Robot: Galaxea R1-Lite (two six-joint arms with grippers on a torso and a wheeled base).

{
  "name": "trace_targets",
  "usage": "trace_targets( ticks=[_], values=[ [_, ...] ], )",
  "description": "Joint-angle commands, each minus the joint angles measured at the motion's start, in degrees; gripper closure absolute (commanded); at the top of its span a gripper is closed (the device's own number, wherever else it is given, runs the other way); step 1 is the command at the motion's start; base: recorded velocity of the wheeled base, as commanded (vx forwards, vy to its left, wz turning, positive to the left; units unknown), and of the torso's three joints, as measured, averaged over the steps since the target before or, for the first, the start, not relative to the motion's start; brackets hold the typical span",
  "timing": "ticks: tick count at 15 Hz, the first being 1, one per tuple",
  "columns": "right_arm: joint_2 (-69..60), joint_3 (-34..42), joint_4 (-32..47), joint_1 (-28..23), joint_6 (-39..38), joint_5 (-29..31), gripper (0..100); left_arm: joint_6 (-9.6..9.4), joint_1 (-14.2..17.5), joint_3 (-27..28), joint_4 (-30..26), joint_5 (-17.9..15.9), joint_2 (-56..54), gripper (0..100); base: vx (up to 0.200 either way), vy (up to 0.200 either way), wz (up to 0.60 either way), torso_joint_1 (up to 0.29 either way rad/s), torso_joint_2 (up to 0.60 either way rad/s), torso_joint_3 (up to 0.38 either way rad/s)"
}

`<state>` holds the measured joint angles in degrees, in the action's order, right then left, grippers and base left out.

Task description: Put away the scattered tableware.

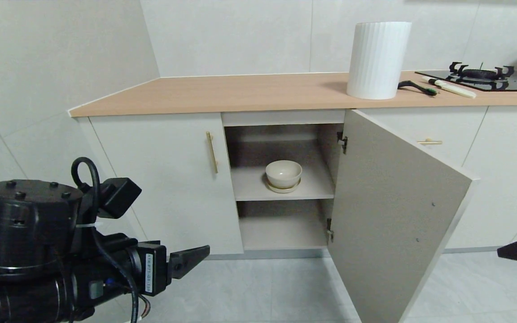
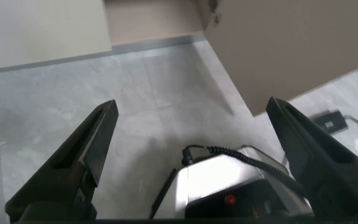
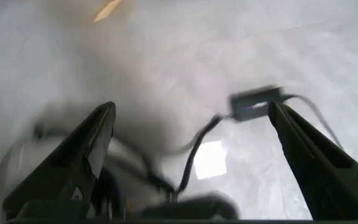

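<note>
The bowl (image 1: 283, 173) sits just below the centre of the head view, on the upper shelf (image 1: 249, 184) of the open cabinet. It stands upright with its mouth facing up, resting on a saucer (image 1: 282, 189) that lies flat. Both are round, so neither has a long axis. The cabinet door (image 1: 393, 211) is swung out toward the lower right of the frame.

At the upper right, on the countertop (image 1: 222, 92), a dark-handled utensil (image 1: 415, 86) lies flat just beside the base of a white ribbed cylinder (image 1: 377, 58). Its length runs from upper left to lower right. A cream utensil (image 1: 449, 86) lies close to its right on much the same slant, at the near edge of the hob (image 1: 487, 76).

The left gripper (image 2: 191, 109) hangs low over the tiled floor (image 2: 154, 81), at the lower left of the head view, well apart from the shelf. Its fingers (image 2: 86, 152) are spread wide with nothing between them. The right gripper (image 3: 191, 109) is at the right edge of the head view, also low over the floor. Its fingers (image 3: 82, 155) are likewise parted and empty, above a small black box on a cable (image 3: 255, 102).
</note>
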<state>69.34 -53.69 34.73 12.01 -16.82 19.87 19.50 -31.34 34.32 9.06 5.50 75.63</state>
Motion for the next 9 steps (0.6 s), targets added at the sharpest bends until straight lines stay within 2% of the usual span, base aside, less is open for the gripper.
trace_targets(
  ticks=[1, 3, 9],
  values=[
    [2.0, -0.2, -6.1, -9.8, 3.0, -0.2, 0, 0.01, 0.1, 0.0, 0.0, 0.0, 0.1, 0, 0.000, 0.000, 0.00, 0.000, 0.00, 0.000],
    [5.2, 0.3, -11.5, -12.1, 2.5, -0.4, 0, 0.01, 0.1, 0.0, 0.0, 0.0, 0.1, 0, 0.000, 0.000, 0.00, 0.000, 0.00, 0.000],
    [12.8, 5.2, -25.9, -11.6, -0.6, -0.5, 0, 0.01, 0.1, 0.0, 0.0, 0.0, 0.3, 0, 0.000, 0.000, 0.00, 0.000, 0.00, 0.000]
  ],
)
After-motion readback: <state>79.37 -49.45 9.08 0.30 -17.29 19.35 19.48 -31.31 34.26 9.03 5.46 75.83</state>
